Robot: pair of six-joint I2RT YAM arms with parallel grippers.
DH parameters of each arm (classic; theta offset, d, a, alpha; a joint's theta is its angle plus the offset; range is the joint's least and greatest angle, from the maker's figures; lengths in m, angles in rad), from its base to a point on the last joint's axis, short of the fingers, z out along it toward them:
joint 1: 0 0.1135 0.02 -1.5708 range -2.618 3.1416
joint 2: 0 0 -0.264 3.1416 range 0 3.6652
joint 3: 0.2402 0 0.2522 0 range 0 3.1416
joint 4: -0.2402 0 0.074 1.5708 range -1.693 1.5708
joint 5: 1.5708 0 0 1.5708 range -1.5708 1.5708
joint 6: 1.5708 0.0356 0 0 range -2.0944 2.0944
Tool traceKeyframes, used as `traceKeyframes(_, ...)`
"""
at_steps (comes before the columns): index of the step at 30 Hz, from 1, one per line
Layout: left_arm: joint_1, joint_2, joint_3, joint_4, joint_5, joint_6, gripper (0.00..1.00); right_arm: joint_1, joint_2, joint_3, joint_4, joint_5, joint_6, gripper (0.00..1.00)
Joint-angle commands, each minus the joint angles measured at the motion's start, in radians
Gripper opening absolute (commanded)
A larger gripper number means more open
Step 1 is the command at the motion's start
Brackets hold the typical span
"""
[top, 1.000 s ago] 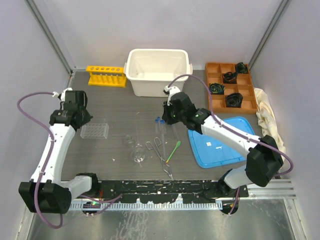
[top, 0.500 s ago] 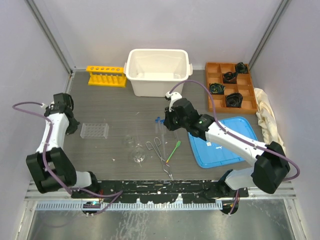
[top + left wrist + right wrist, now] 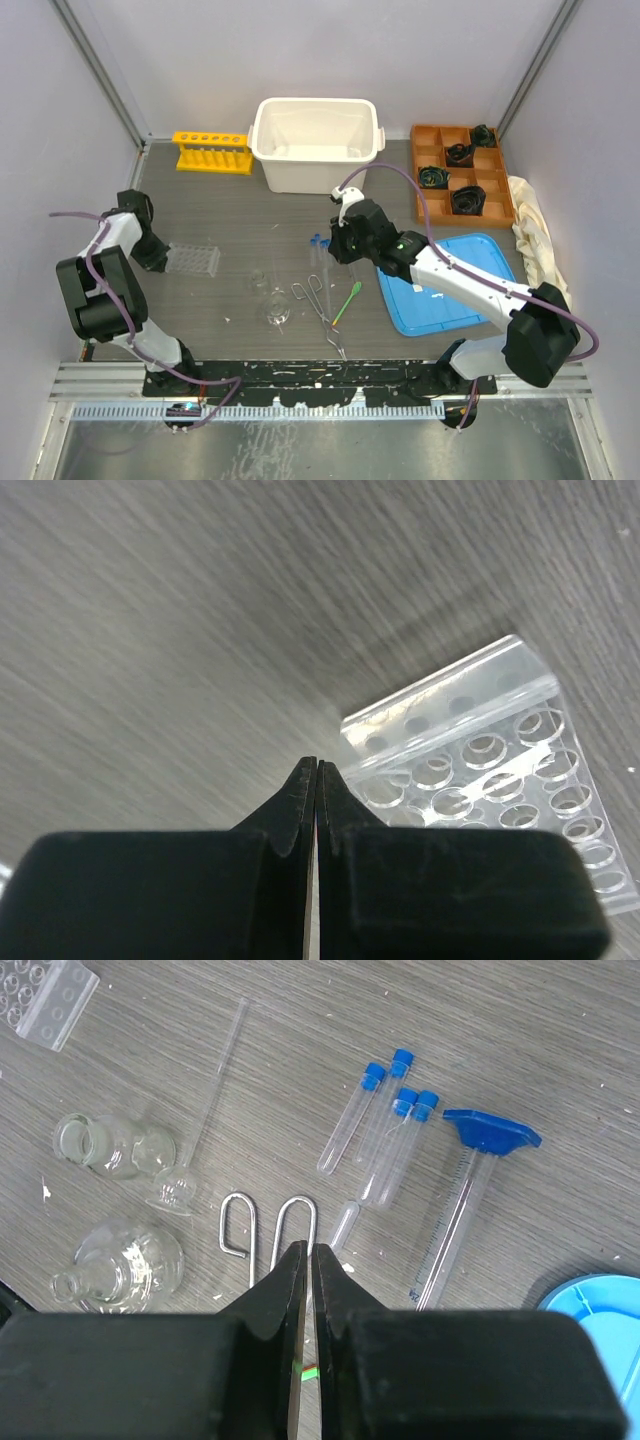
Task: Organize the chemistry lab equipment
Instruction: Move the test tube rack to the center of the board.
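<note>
**Chemistry lab equipment: positions on the grey table (image 3: pixel 230 215)**

- Blue-capped test tubes (image 3: pixel 385 1130): four, lying flat in a loose cluster at table centre, caps toward the far side.
- Blue-based cylinder (image 3: pixel 470 1190): lying on its side just right of the tubes, base at the far end.
- Metal tongs (image 3: pixel 270 1225): flat on the table, just near of the tubes, looped ends toward them.
- Green spatula (image 3: pixel 348 300): flat on the table, just right of the tongs.
- Small clear glass flasks (image 3: pixel 125 1260): on their sides, left of the tongs. A thin glass stem with a round bulb (image 3: pixel 215 1085) lies beside them.
- Clear plastic rack (image 3: pixel 480 770): flat on the table at the left, wells up, none filled.
- Yellow rack (image 3: pixel 212 152): upright at the far left edge, beside the white bin (image 3: pixel 316 143).

**Grippers**

- Right gripper (image 3: pixel 303 1250): over the looped ends of the tongs. Its fingers are all but together, with only a slit between them and nothing held.
- Left gripper (image 3: pixel 316 765): low at the left edge of the clear plastic rack. Its fingers are pressed together and hold nothing. Whether the tips touch the rack cannot be told.

**Surroundings**

- Blue tray (image 3: pixel 445 283): right of the spatula.
- Orange compartment tray (image 3: pixel 430 135): far right, holding black objects.
- Cream cloth (image 3: pixel 535 230): at the right edge.
</note>
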Motion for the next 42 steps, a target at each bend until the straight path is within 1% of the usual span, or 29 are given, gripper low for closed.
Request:
traceKeyframes(1, 0.004, 0.014, 0.021, 0.078, 0.126, -0.053, 0.00, 0.001, -0.038, -0.002, 0.058, 0.025, -0.006, 0.12)
traceKeyframes(6, -0.022, 0.029, 0.001, 0.104, 0.195, -0.103, 0.00, 0.001, -0.028, -0.005, 0.056, 0.037, -0.009, 0.12)
traceKeyframes(15, -0.147, -0.057, -0.098, 0.148, 0.303, -0.201, 0.00, 0.001, -0.003, 0.000, 0.073, 0.032, 0.006, 0.13)
traceKeyframes(19, -0.201, -0.094, -0.129, 0.155, 0.315, -0.222, 0.00, 0.001, 0.000, 0.003, 0.073, 0.036, 0.005, 0.13)
traceKeyframes(22, -0.227, -0.117, -0.133, 0.170, 0.285, -0.226, 0.00, 0.001, 0.006, 0.003, 0.074, 0.032, 0.009, 0.13)
traceKeyframes(24, -0.230, -0.104, -0.119, 0.184, 0.271, -0.226, 0.00, 0.001, 0.013, 0.003, 0.079, 0.024, 0.013, 0.13)
traceKeyframes(27, -0.244, -0.043, -0.068, 0.201, 0.308, -0.224, 0.00, 0.001, 0.026, 0.003, 0.085, 0.018, 0.018, 0.13)
traceKeyframes(35, -0.356, 0.122, 0.083, 0.226, 0.315, -0.248, 0.00, 0.001, 0.033, 0.002, 0.080, 0.042, 0.020, 0.13)
traceKeyframes(38, -0.409, 0.152, 0.121, 0.229, 0.311, -0.268, 0.00, 0.001, 0.039, 0.006, 0.073, 0.051, 0.018, 0.13)
traceKeyframes(42, -0.455, 0.144, 0.152, 0.224, 0.293, -0.282, 0.00, 0.001, 0.049, 0.011, 0.069, 0.055, 0.018, 0.13)
